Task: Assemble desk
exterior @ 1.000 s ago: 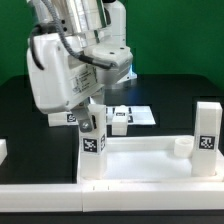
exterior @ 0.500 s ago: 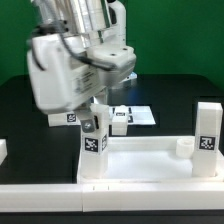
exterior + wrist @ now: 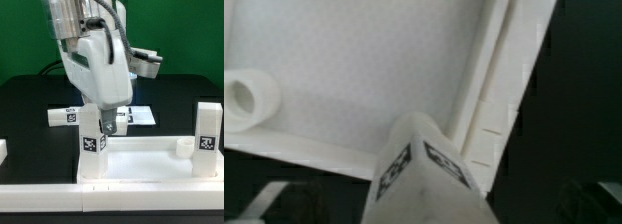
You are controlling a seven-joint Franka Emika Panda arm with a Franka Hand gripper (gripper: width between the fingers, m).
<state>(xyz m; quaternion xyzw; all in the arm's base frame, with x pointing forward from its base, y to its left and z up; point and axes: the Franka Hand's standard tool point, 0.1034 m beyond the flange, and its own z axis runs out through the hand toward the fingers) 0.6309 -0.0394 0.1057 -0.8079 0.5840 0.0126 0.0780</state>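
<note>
The desk top lies flat at the near side of the matte black bench. It is a broad rectangular tray of smooth white plastic with a raised rim running round a bare floor. In the wrist view the desk top shows the same plain floor, with a stepped, ridged rim along one edge. A round socket, a short ring-shaped collar, sits inside the tray's corner on the exterior view's right, and the wrist view shows a round socket as a thick ring. An upright leg, a blocky square-sectioned white post with a black-and-white square tag on its face, stands at the tray's corner on the exterior view's left. In the wrist view the upright leg rises beside the rim with tags on two faces. A second upright leg, of the same shape and also tagged, stands at the tray's right end. Beyond the tray a loose leg lies on its side, and a short tagged piece sits just in front of the flat, thin marker board. The bulky, glossy white arm reaches down above the tray's left corner. Its dark claw is around the top of the upright leg. It is released.
</note>
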